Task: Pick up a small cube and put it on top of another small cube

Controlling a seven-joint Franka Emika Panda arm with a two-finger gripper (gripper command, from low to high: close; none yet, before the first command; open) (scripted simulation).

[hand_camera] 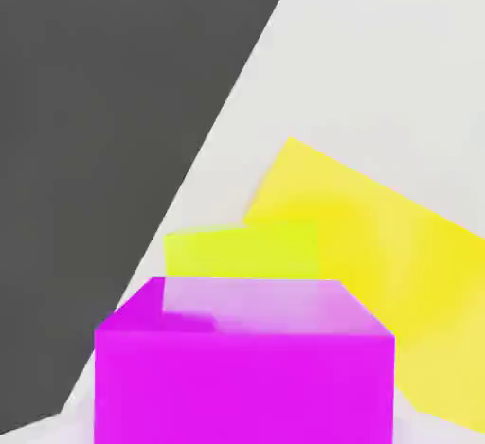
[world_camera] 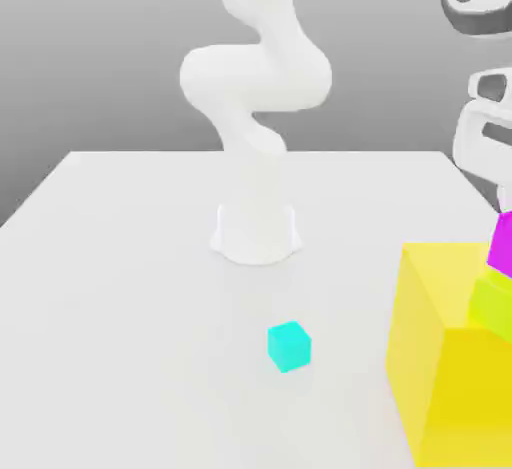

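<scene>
A simulated test bench: bare white table (world_camera: 130, 257), blank grey backdrop, flat-coloured blocks, white robot arm (world_camera: 255, 87).

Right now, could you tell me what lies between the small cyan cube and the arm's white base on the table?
In the exterior view, nothing: bare white tabletop separates the small cyan cube from the arm's white base.

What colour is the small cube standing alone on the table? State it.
Cyan: the lone small cube on the table, best in the exterior view.
</scene>
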